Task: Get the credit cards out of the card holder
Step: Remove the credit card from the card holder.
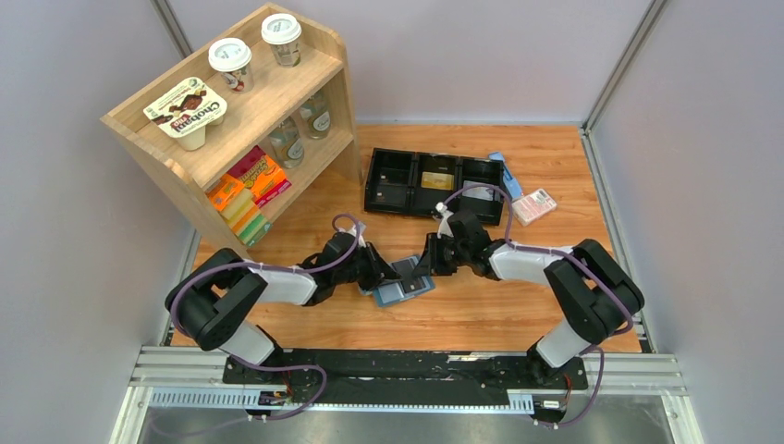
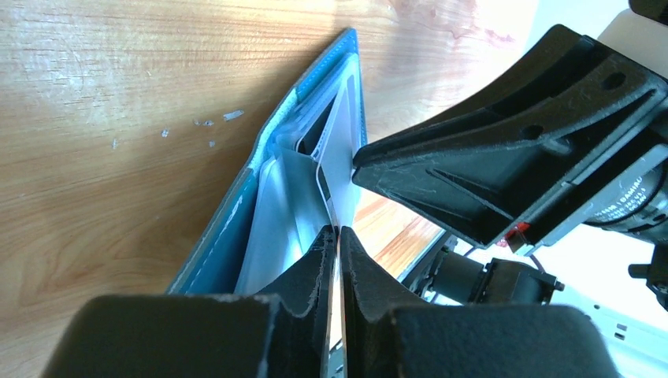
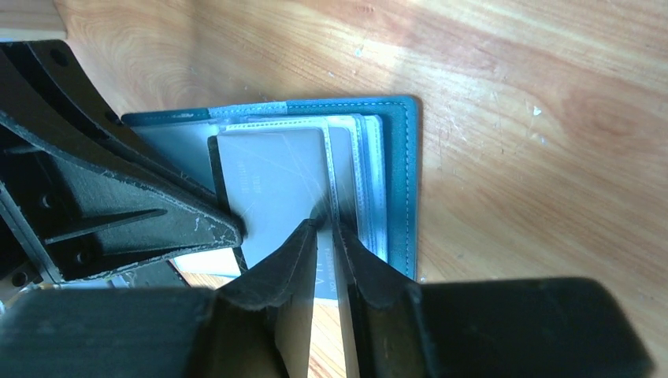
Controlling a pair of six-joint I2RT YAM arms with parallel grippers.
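The teal card holder [image 1: 404, 283] lies open on the wooden table between my two grippers. In the right wrist view its teal edge [image 3: 398, 173] frames clear pocket leaves and a dark credit card [image 3: 272, 177] that shines grey. My left gripper [image 2: 337, 236] is shut on that card, seen edge-on between its fingers, at the holder's open side [image 2: 236, 228]. My right gripper [image 3: 327, 224] is part open at the holder's pocket leaves beside the card. In the top view the left gripper [image 1: 374, 276] and right gripper [image 1: 433, 265] meet over the holder.
A long black three-compartment tray [image 1: 434, 199] holding a gold card [image 1: 434, 178] stands behind. A pink-white packet [image 1: 534, 205] lies to its right. A wooden shelf [image 1: 328, 69] with cups and boxes stands at the back left. Grey walls close in both sides.
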